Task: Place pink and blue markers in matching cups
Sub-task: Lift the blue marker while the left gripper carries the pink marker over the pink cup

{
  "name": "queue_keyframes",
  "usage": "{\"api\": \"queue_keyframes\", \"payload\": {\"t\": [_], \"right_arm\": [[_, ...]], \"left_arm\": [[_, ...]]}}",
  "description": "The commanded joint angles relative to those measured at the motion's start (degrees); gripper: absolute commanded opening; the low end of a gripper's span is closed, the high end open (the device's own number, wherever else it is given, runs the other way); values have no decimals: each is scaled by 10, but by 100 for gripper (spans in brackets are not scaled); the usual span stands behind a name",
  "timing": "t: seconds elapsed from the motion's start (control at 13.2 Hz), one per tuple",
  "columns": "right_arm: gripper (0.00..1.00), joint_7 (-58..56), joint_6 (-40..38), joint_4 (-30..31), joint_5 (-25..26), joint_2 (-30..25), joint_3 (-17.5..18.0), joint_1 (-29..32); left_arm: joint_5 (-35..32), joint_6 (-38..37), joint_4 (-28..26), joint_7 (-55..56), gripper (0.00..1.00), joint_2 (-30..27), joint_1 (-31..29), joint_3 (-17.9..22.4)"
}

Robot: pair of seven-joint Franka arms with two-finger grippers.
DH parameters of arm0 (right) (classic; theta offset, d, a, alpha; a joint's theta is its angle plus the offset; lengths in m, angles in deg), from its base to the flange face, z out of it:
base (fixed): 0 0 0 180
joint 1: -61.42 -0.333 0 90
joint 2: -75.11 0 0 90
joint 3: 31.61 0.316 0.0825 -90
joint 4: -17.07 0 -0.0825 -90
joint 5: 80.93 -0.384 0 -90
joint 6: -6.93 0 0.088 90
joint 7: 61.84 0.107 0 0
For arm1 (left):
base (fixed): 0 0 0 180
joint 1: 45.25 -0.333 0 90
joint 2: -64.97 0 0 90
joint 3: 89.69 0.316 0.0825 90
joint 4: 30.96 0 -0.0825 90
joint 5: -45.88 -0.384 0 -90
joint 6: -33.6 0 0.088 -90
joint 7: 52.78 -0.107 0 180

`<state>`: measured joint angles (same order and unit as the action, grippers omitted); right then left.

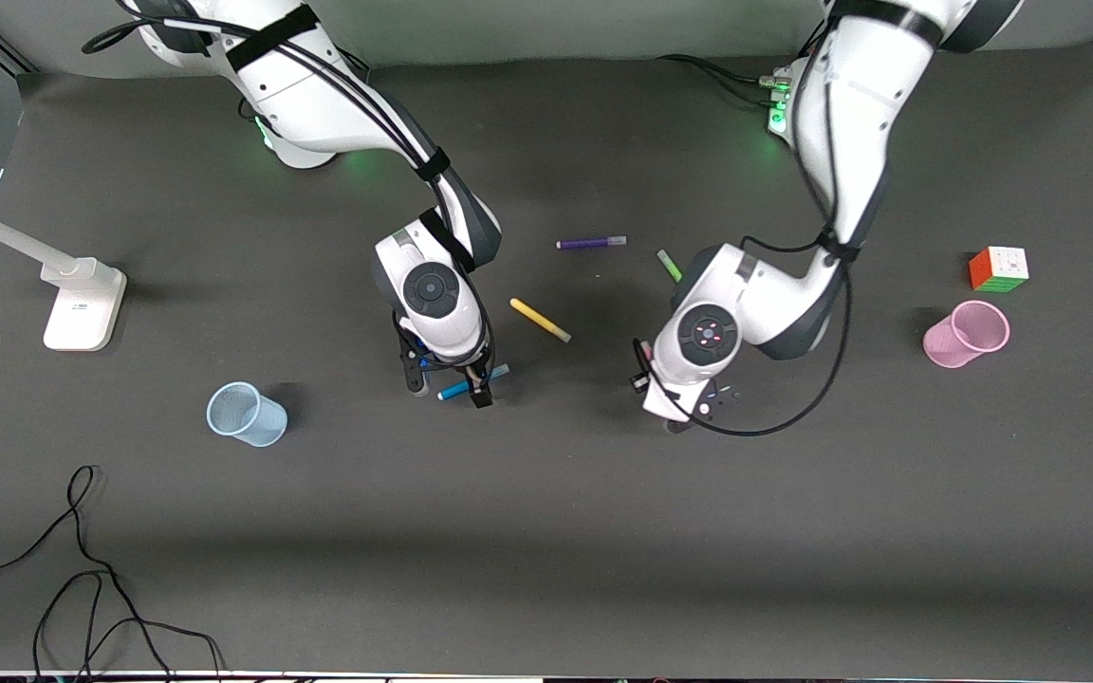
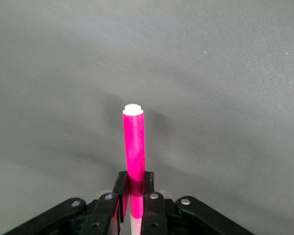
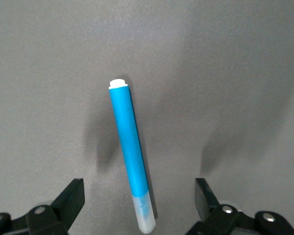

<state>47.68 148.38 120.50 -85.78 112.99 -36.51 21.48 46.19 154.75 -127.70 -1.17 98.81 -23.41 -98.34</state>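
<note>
Right now my left gripper (image 2: pixel 133 205) is clamped on the pink marker (image 2: pixel 134 147), fingers (image 2: pixel 149 188) pinched tight against its barrel near the pale-capped end, so that most of the magenta body sticks out past them toward the grey table (image 1: pixel 546 531). From the front, this gripper (image 1: pixel 649 375) sits low at the table's middle, and only a sliver of the pink marker (image 1: pixel 646 351) shows beside my wrist. I take the yellow marker (image 1: pixel 540 320) as my landmark: my left gripper is nearer the front camera than it and toward the left arm's end. My right gripper (image 3: pixel 139 203) is spread wide with nothing held, its fingers (image 3: pixel 68 198) standing on either side of the blue marker (image 3: pixel 130 152), which lies flat on the table between them without touching either one. In the front view that right gripper (image 1: pixel 447 384) and the blue marker (image 1: pixel 472 381) are nearer the camera than the yellow marker and toward the right arm's end. The blue cup (image 1: pixel 245 414) stands farther toward that same end, well apart from the yellow marker. The pink cup (image 1: pixel 966 334) stands upright toward the left arm's end, with a colour cube (image 1: pixel 998 268) near it. A purple marker (image 1: pixel 591 243) and a green marker (image 1: pixel 669 265) lie farther from the camera than the yellow one.
</note>
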Motion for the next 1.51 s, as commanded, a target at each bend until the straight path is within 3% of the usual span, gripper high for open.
{"api": "queue_keyframes", "payload": {"t": [0.0,0.38,0.68,0.83,0.98,1.21,1.44], "right_arm": [[100,0,8,-15,-4,14,-2,-7],[97,1,8,-21,-7,24,1,-7],[61,-2,8,-24,-2,24,2,-9],[41,-20,8,-24,-2,24,2,-9],[28,-22,8,-24,-2,24,2,-9],[4,-38,8,-24,-2,23,2,-8],[0,-40,4,-24,-2,17,2,-7]], "left_arm": [[-7,-114,-17,-153,0,-104,-47,1],[-15,-248,-18,-551,0,-220,-190,1],[-16,-237,-53,-806,0,-264,-283,0],[-13,-155,-127,-928,0,-305,-312,0],[10,-68,-214,-1044,0,-338,-351,0],[122,-20,-261,-1278,0,-341,-428,2],[229,-21,-291,-1494,0,-317,-513,2]]}}
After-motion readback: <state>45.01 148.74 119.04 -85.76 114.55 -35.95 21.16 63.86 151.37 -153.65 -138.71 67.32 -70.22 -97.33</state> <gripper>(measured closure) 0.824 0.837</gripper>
